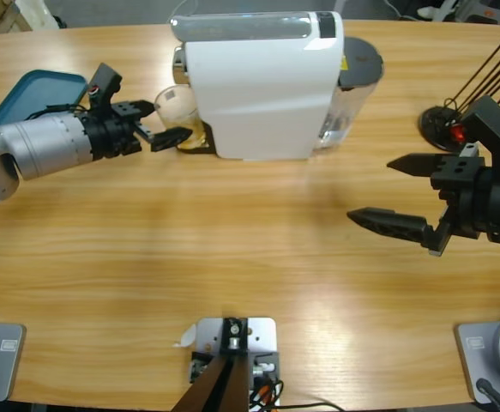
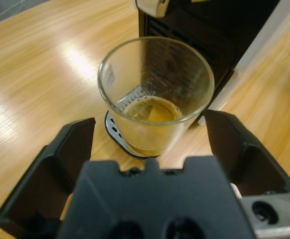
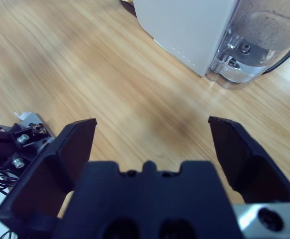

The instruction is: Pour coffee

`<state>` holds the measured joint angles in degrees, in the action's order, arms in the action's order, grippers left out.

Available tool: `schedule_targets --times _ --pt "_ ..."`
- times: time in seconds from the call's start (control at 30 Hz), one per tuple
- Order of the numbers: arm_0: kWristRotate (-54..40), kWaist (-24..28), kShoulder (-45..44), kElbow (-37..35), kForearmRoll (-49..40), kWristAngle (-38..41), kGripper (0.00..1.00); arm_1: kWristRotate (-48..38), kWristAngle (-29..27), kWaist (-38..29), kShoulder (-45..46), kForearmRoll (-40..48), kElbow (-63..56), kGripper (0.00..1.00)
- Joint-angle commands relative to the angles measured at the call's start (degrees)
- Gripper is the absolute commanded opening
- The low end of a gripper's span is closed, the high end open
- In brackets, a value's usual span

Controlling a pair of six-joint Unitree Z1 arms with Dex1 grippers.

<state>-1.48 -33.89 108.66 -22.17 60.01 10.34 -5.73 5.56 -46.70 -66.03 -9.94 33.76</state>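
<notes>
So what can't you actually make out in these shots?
- Drip tray: mostly hidden under the glass tumbler in the left wrist view.
- Teal tray: cut off by the left arm in the high view.
- Water tank: top cut off by the right wrist view's edge.

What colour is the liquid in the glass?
Yellowish amber coffee in the clear glass; the left wrist view shows it best.
</notes>
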Motion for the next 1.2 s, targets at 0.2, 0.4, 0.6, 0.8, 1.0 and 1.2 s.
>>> schedule_targets --times 0.2,0.4,0.6,0.8,1.0,1.2 --pt "0.4 0.4 4.4 -2.9 0.5 1.3 0.941 -0.1 1.1 0.5 -1.8 -0.8 -0.4 1.000" --pt "0.5 0.4 5.0 -4.2 0.1 1.5 0.941 -0.1 1.1 0.5 -1.8 -0.8 -0.4 1.000" --pt "0.6 0.4 5.7 -4.5 -0.2 2.1 0.698 -0.1 1.1 0.5 -1.7 -0.8 -0.4 1.000" --pt "0.7 0.4 6.2 -4.6 -0.2 2.8 0.430 -0.1 1.1 0.5 -1.7 -0.8 -0.4 1.000" --pt "0.7 0.4 6.4 -4.5 -0.2 3.1 0.434 -0.1 1.2 0.5 -1.8 -0.8 -0.4 1.000" --pt "0.7 2.3 3.5 -1.3 -0.1 2.7 0.434 -0.1 1.2 0.5 -1.6 -0.8 -0.4 1.000"
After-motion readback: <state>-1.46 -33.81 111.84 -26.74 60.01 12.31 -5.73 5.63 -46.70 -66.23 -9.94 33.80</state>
